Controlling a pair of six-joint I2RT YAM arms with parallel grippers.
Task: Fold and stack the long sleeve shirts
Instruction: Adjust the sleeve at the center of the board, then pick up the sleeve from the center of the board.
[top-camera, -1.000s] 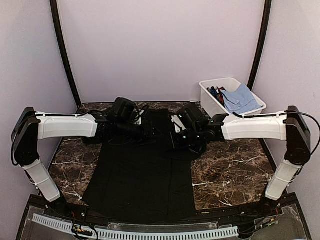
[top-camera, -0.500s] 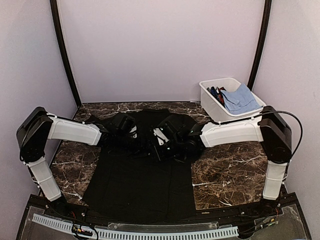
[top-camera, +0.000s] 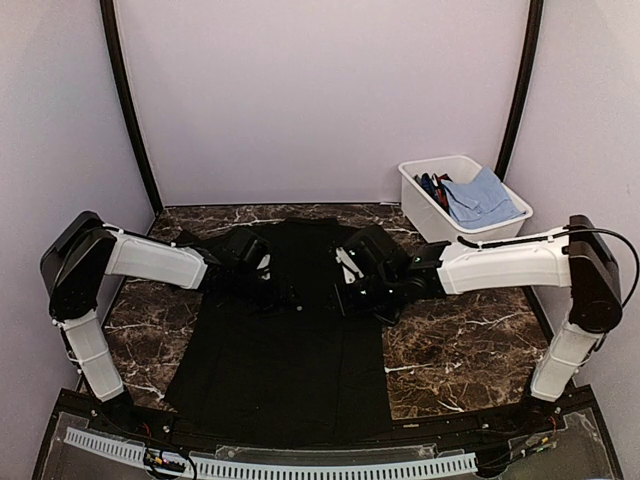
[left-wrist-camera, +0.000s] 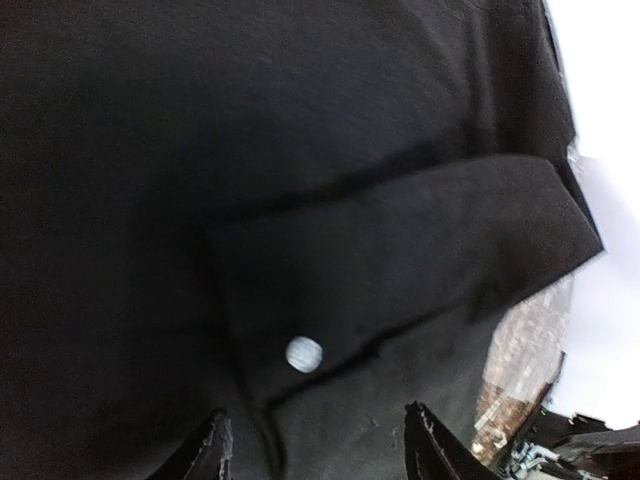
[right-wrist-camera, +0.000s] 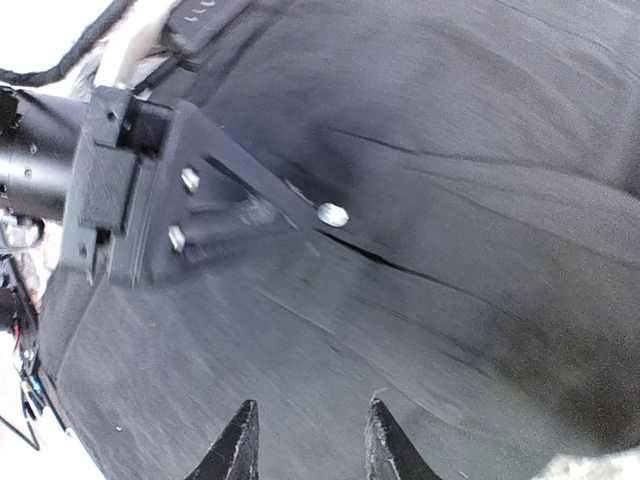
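A plain black long sleeve shirt (top-camera: 290, 370) lies spread flat on the marble table, its collar end toward the back. My left gripper (top-camera: 283, 294) is low over its upper middle, and my right gripper (top-camera: 346, 298) is just to the right of it. In the left wrist view, the left gripper (left-wrist-camera: 315, 432) is open over a fold of cloth with a small white button (left-wrist-camera: 304, 354). In the right wrist view, the right gripper (right-wrist-camera: 308, 425) is open over flat black cloth (right-wrist-camera: 460, 250). The left gripper's body (right-wrist-camera: 150, 190) and a white button (right-wrist-camera: 333, 214) lie ahead of it.
A white bin (top-camera: 424, 214) stands at the back right and holds a blue cloth (top-camera: 482, 197) and other items. Bare marble table (top-camera: 460, 340) shows right and left of the shirt. Purple walls close in the back and sides.
The left gripper has come down over the shirt's upper middle. The right gripper reached furthest left half a second ago and has since drawn back to the right.
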